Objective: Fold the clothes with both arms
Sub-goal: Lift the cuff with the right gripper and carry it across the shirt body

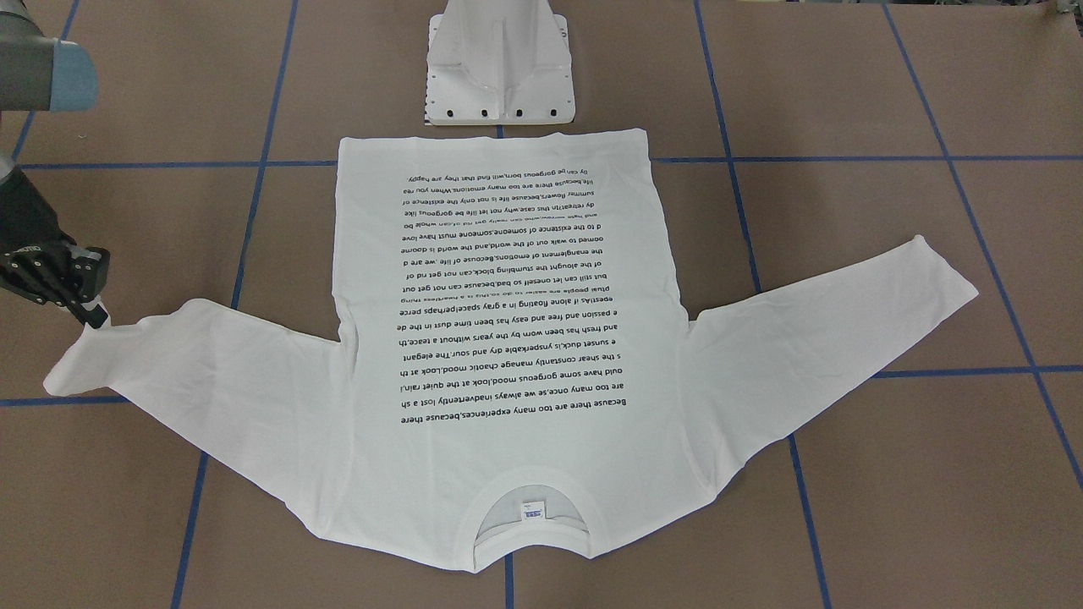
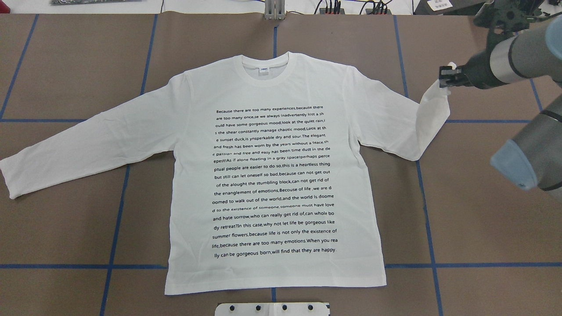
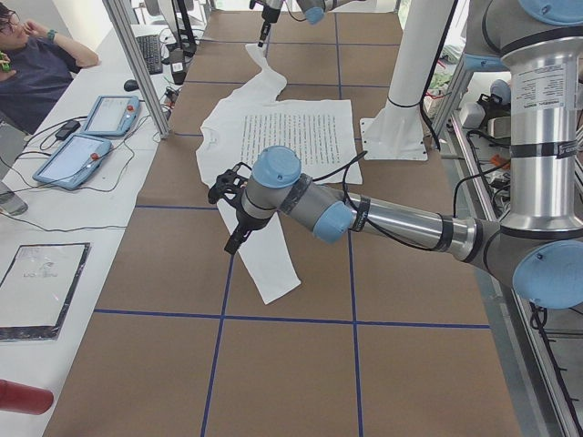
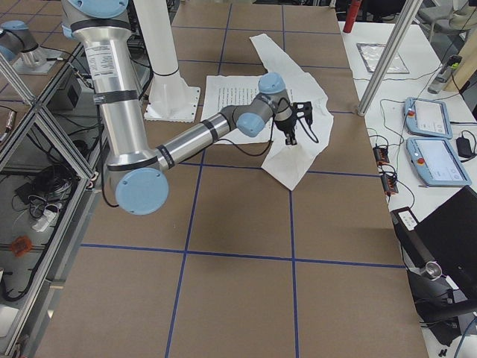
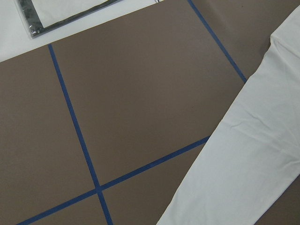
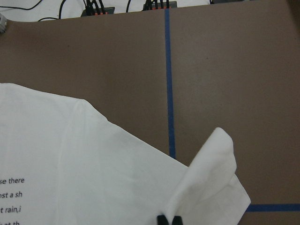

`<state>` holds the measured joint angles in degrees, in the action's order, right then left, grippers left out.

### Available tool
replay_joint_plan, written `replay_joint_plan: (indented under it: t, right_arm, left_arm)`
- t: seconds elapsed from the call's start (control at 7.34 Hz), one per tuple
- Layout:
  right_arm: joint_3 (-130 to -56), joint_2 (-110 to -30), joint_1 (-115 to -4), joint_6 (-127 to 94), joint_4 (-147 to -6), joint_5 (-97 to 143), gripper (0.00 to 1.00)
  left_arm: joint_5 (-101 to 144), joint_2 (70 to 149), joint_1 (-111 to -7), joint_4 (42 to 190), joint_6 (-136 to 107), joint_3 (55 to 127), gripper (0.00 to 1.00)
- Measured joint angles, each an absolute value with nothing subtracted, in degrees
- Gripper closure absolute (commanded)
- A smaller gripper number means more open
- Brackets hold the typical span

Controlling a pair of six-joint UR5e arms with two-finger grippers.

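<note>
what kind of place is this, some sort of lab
Probably a robotics lab workcell, not a home. Two robot arms work at a table gridded with blue tape, teach pendants lie on a side bench, and a T-shirt is spread flat.

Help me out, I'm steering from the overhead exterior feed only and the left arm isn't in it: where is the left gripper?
Observer: In the exterior left view the left gripper hangs over the near sleeve of the T-shirt, fingers pointing down.
Operator: Open or shut?
Observer: I cannot tell from that side view. The left wrist view shows only that sleeve and bare table, no fingers.
Operator: Does the right gripper really have its cuff?
Observer: It looks so. In the right wrist view the right gripper has its fingertips close together on the lifted sleeve end.
</note>
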<state>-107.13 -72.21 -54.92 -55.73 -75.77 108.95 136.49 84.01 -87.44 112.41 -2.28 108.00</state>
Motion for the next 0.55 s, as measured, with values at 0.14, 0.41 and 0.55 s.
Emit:
replay_joint_plan:
  t: [0.14,0.41,0.55]
  right_arm:
    - [-106.3,-64.0,-52.3,-56.2,-84.0,104.9,1.00]
    - [-101.7,-51.1,-48.4,-58.7,-91.7,100.2,1.00]
    - [-96.4,-44.6,-45.7,-61.3,-92.4,97.1,1.00]
  left_arm:
    - [136.5,84.0,-87.4,112.4,-2.3,107.8,0.00]
    - [136.5,84.1,-87.4,112.4,-2.3,107.7,0.00]
    - [136.5,84.1,-87.4,112.4,-2.4,107.6,0.00]
